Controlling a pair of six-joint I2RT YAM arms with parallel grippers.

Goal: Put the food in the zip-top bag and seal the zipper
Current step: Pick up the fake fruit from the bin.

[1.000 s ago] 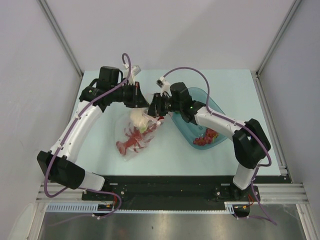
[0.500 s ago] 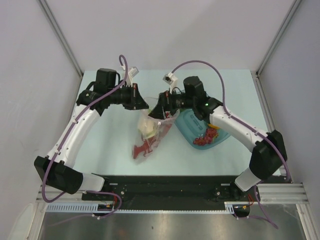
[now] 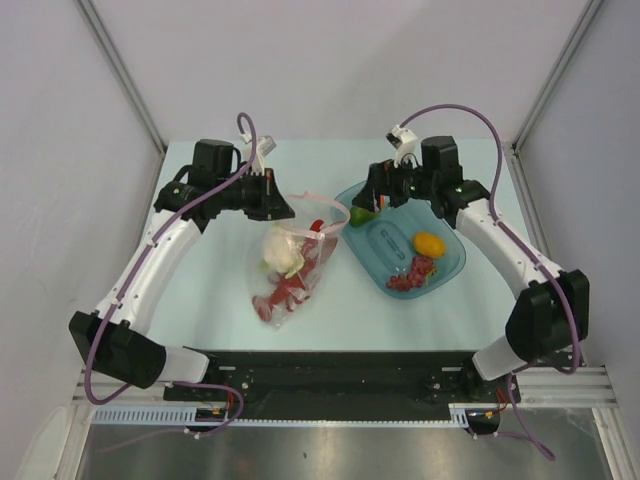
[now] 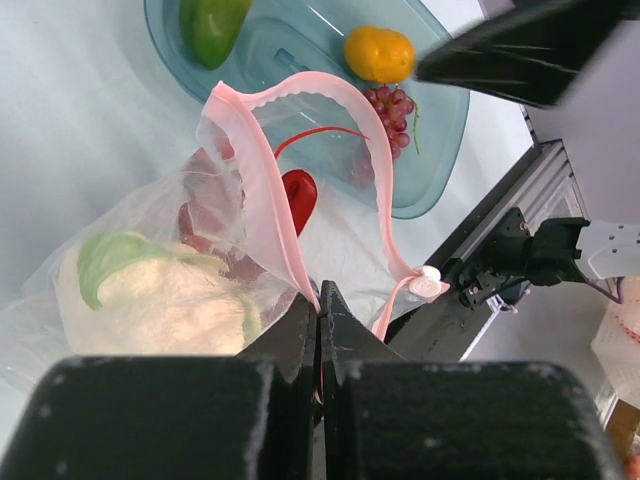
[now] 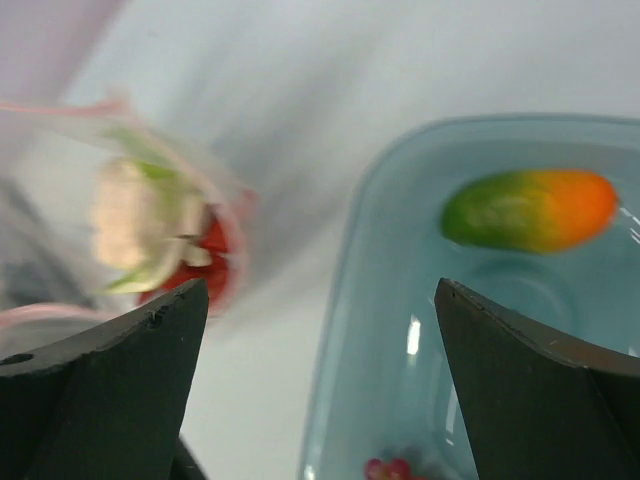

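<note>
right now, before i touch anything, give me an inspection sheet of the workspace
surface: pale blue table
job's things: bag mouth open, cauliflower and lobster inside; green-orange piece, orange and grapes in the bowl
clutter: nothing seen
grippers: left gripper shut on bag's rim; right gripper open, empty, above bowl's edge
cables: purple cables loop above both wrists
surroundings: grey walls, metal rail in front

left arm (image 3: 160,250), right arm (image 3: 505,243): white tubes, black round joints | cables (image 3: 460,107): purple, thin, with white plugs | left hand (image 4: 318,296), right hand (image 5: 318,288): black, wedge-shaped fingers
</note>
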